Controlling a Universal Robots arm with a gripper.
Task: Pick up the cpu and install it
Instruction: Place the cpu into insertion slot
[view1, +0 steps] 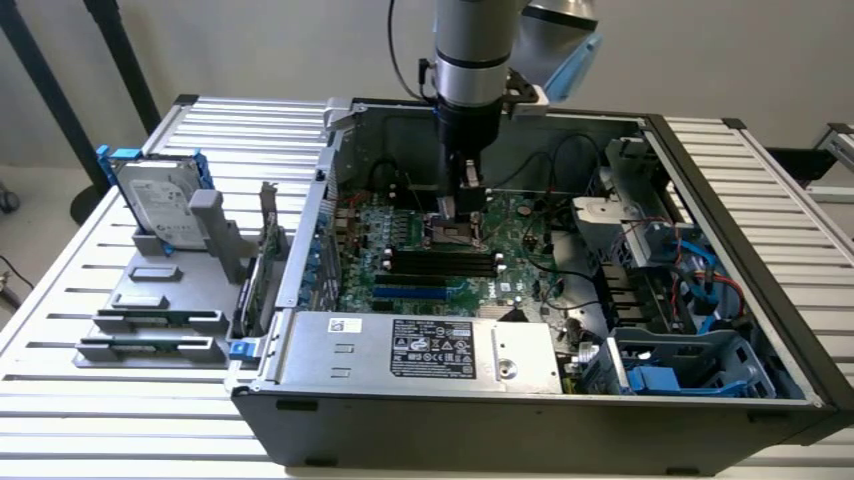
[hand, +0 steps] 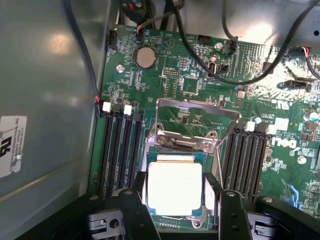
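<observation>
In the tool (hand: 179, 201), cpu (hand: 174, 187) over motherboard socket (hand: 176, 148)

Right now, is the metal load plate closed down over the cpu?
No, the load plate stands raised behind the cpu, whose shiny top lies uncovered in the wrist view.

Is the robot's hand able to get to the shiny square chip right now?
Probably yes. The hand is right over the chip, the metal lid is flipped up, and nothing lies between them.
</observation>
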